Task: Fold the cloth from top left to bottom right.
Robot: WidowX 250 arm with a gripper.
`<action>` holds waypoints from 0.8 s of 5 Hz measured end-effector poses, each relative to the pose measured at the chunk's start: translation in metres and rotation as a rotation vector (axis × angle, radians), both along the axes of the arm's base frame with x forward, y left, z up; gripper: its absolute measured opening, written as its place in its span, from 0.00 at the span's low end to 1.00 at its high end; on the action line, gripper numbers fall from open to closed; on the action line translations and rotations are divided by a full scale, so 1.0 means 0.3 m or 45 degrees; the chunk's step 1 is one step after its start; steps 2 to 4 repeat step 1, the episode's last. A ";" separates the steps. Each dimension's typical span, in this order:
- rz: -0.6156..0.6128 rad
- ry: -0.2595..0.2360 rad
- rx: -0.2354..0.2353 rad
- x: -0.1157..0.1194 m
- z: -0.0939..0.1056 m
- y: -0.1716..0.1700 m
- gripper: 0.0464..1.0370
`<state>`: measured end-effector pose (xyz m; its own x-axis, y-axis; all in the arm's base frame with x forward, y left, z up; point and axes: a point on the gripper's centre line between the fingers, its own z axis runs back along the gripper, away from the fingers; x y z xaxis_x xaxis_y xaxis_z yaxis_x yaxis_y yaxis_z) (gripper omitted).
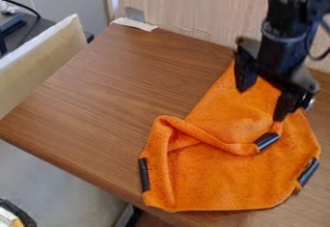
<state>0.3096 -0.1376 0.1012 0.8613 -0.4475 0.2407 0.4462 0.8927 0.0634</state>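
The black gripper [263,98] hangs over the upper right part of the orange cloth, its two fingers spread apart. Its right fingertip is low, close to a small raised bit of cloth; whether they touch, I cannot tell. The orange cloth [226,182] lies on the right side of the table. One flap is folded over onto the middle, ending in a black-wrapped corner [266,141] just below the gripper. Two more black pieces sit on the cloth's lower left and lower right edges. Arm and gripper hide part of the cloth's upper right.
The wooden table [122,91] extends to the left of the cloth. Behind it stands a light wooden panel [187,13], with a cable above. A pale board [45,62] runs along the table's upper left edge.
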 end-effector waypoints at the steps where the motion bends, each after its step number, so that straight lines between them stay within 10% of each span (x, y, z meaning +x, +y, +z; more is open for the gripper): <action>1: -0.007 -0.047 -0.027 -0.026 0.065 0.008 0.96; 4: -0.007 -0.047 -0.027 -0.026 0.065 0.008 0.96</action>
